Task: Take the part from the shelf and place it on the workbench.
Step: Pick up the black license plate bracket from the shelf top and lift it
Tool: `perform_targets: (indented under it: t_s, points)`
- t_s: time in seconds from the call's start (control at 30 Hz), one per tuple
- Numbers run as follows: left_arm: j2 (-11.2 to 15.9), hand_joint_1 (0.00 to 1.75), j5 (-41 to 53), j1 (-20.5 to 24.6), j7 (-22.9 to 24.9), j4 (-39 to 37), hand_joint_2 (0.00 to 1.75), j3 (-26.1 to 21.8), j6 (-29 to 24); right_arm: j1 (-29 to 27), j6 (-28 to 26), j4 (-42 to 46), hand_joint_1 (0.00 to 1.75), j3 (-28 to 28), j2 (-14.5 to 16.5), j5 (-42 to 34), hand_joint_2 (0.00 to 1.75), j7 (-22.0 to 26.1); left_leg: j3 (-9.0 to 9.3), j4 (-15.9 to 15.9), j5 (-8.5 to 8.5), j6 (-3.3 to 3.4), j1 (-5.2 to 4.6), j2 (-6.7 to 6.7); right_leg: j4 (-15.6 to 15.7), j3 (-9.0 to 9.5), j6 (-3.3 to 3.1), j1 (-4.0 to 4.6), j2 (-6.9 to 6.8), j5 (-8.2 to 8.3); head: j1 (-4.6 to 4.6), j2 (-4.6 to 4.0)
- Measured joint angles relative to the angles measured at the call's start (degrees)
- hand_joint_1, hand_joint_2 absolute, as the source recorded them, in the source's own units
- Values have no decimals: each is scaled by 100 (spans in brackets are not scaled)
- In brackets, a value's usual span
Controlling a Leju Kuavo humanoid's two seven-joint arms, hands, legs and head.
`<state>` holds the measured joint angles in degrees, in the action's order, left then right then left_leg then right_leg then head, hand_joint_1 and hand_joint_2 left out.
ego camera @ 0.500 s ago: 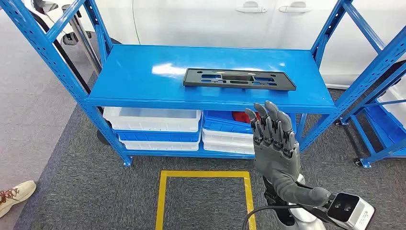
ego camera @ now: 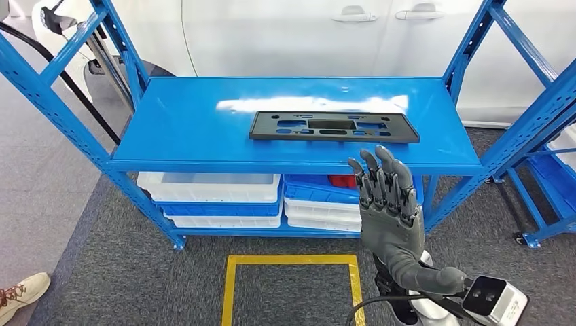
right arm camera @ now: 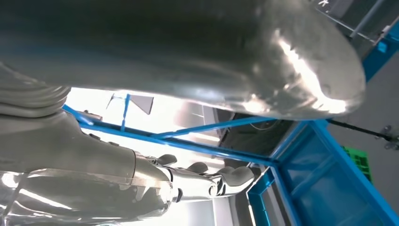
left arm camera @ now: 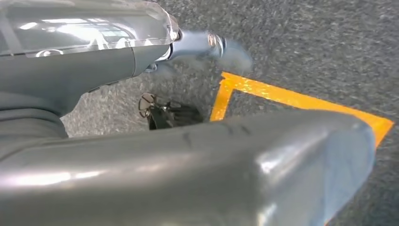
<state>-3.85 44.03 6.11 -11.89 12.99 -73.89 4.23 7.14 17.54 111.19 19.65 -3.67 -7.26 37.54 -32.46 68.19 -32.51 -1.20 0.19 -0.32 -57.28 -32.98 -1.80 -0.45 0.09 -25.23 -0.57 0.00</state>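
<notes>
Head view: the right robot hand (ego camera: pixel 388 204) is raised in front of the blue shelf (ego camera: pixel 190 122), palm turned towards the camera, its dark fingers (ego camera: pixel 380 173) straight and spread, pointing up. It holds nothing and touches nothing. The fingertips reach to about the front edge of the top shelf board, just above it in the picture.

The part, a flat black plastic panel (ego camera: pixel 333 127) with several cut-outs, lies flat on the top shelf board, lengthwise along it, near the middle and a little towards the right. It sits beyond and above the right robot hand, apart from it, with the hand roughly below the panel's right half.

Under the top board stand white bins (ego camera: pixel 207 187) and blue bins (ego camera: pixel 309 190), stacked side by side. On the grey carpet before the shelf a yellow tape square (ego camera: pixel 292 261) is marked out. A person's shoe (ego camera: pixel 20 288) shows at the lower left edge.

Left wrist view: the left robot hand (left arm camera: pixel 202 44) hangs over the carpet near a corner of the yellow tape; it holds nothing, and its blurred fingers look loosely extended.
</notes>
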Motion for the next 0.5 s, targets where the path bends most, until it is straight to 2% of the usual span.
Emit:
perform_targets:
  t_s: [0.03,0.07,0.1,0.13,0.17,0.2,0.23,0.27,0.3,0.33,0.4,0.43,0.5]
  points:
    - [0,0,1,-4,0,-1,0,1,-1,-18,8,-2,0,-1,7,8,0,1,-254,332,-154,-30,17,0,1,42,-2,-1,4,-45,0,0]
    - [1,0,1,-13,0,-1,0,0,-2,-37,12,-6,0,-1,10,15,0,0,-452,528,-261,-53,31,1,1,92,1,-1,12,-92,0,0]
    - [1,0,2,-23,-1,-1,0,-1,-1,-52,14,-12,0,-3,11,24,0,0,-570,547,-264,-67,42,1,1,154,6,-3,20,-143,0,0]
    - [1,0,3,-28,-3,-1,0,-1,0,-61,7,-21,0,-8,15,43,0,0,-591,368,-126,-71,49,2,1,228,15,-5,27,-198,0,0]
    - [2,0,8,-32,-7,-1,0,0,2,-64,-9,-34,0,-17,19,70,0,0,-536,28,139,-63,53,3,1,312,28,-6,30,-259,0,0]
    - [3,0,15,-38,-10,-1,0,1,7,-65,-41,-55,0,-29,23,105,0,0,-460,-376,477,-43,51,6,2,383,46,-5,30,-320,1,0]
    - [5,0,29,-41,-13,-1,0,1,14,-71,-83,-87,0,-42,26,144,0,0,-399,-703,703,-7,38,11,-1,440,70,1,33,-373,0,0]
    - [7,0,41,-47,-13,-2,0,2,23,-79,-122,-120,0,-52,26,174,0,0,-359,-910,838,35,23,14,1,470,102,8,36,-420,1,0]
    - [7,0,51,-59,-10,-2,0,3,32,-89,-158,-156,0,-59,26,198,0,0,-350,-1001,890,83,11,16,-9,490,137,15,41,-449,1,0]
    - [7,0,58,-68,-6,-3,0,4,40,-98,-179,-186,0,-63,26,213,0,0,-329,-1008,842,129,3,15,-22,510,174,23,45,-463,1,0]
    - [5,0,60,-75,0,-4,0,6,50,-102,-197,-232,0,-73,26,225,0,-1,-237,-1055,857,205,22,9,-120,524,244,19,41,-505,2,0]
    - [3,0,61,-67,2,-5,0,7,52,-99,-197,-255,0,-77,26,226,0,-1,-183,-1074,836,237,28,6,-267,461,274,16,36,-559,2,0]
    - [2,0,62,-53,8,-5,0,9,52,-102,-184,-306,0,-78,26,226,0,0,-103,-1090,784,288,28,3,-897,86,305,4,27,-805,2,0]
